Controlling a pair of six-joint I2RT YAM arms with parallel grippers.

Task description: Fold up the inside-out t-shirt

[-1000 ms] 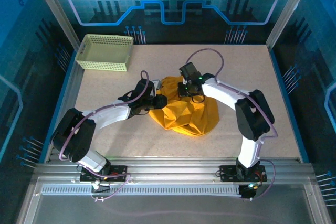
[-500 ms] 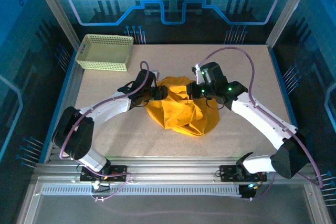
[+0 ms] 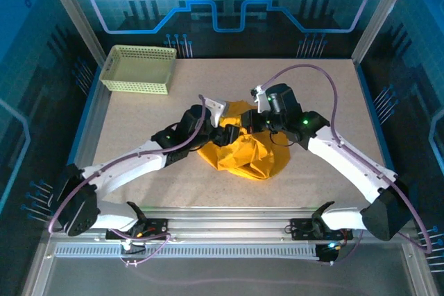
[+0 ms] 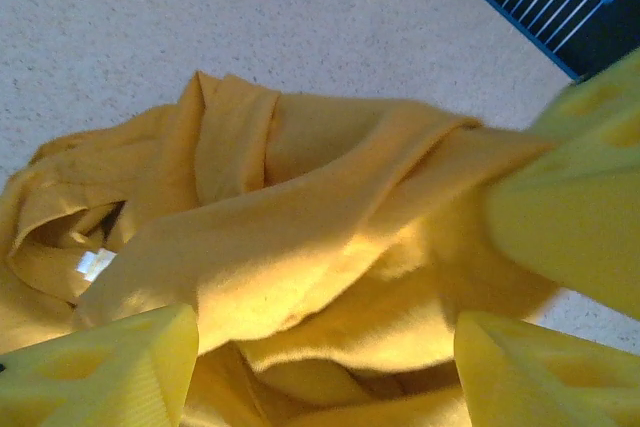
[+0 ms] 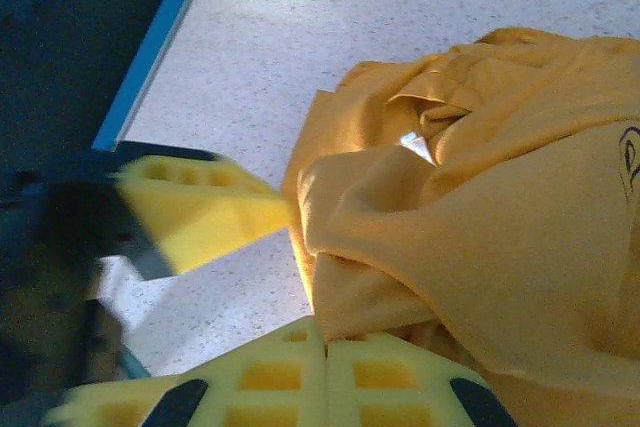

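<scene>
The inside-out t-shirt (image 3: 243, 154) lies crumpled in a mustard-yellow heap at the middle of the table, its white neck label (image 5: 418, 147) showing among the folds. My right gripper (image 3: 252, 124) is at the heap's far edge, and its jaws (image 5: 328, 347) are shut on a fold of the cloth. My left gripper (image 3: 225, 134) reaches in from the left. It is open (image 4: 325, 352), with bunched cloth (image 4: 330, 247) lying loose between its wide-set fingers (image 4: 110, 372). The two grippers are almost touching. A bit of dark print (image 5: 630, 152) shows at one side.
A pale yellow-green mesh basket (image 3: 139, 68) stands at the table's far left corner. Bare speckled tabletop (image 3: 139, 119) surrounds the heap. A blue-edged metal frame (image 3: 90, 112) borders the table.
My left gripper has opened, letting go of the cloth, and slid right toward the right gripper. The right arm stretched out and raised its gripper, still shut on the shirt.
</scene>
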